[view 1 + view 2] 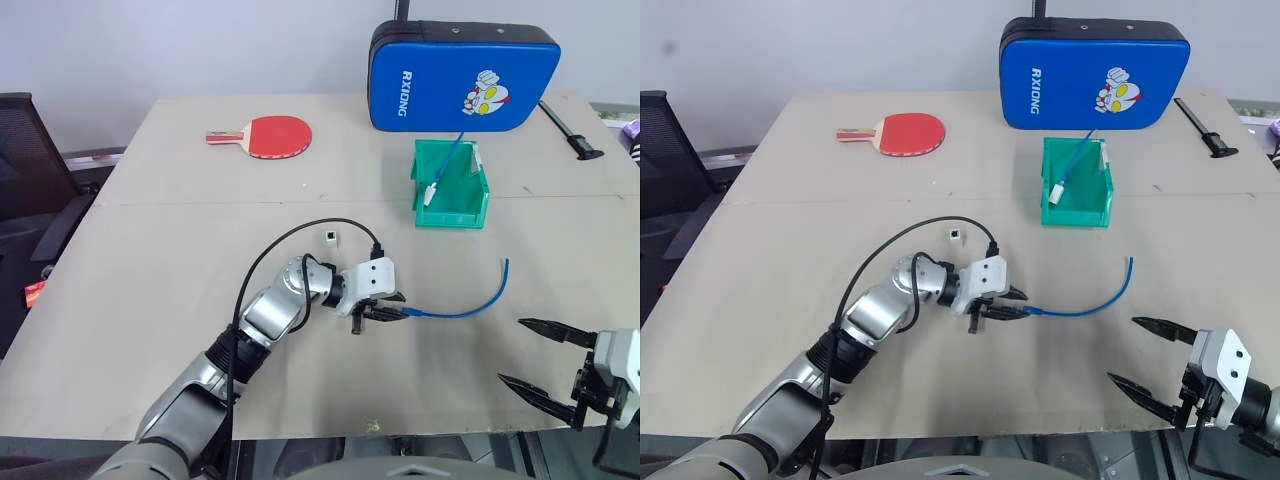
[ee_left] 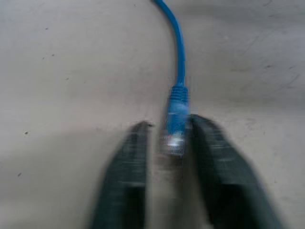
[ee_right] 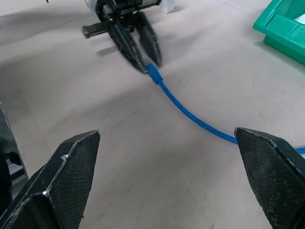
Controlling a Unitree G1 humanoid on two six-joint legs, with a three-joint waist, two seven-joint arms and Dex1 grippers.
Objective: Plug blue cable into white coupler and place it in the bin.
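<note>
Head eyes look down over the table [image 1: 150, 300]; wrist cameras sit close, sharing the blue cable [image 3: 190, 112]

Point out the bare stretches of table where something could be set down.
Free: the table between the paddle and the left hand, and the near edge between both hands. Crowded: around the blue cable, white coupler and bin.
</note>
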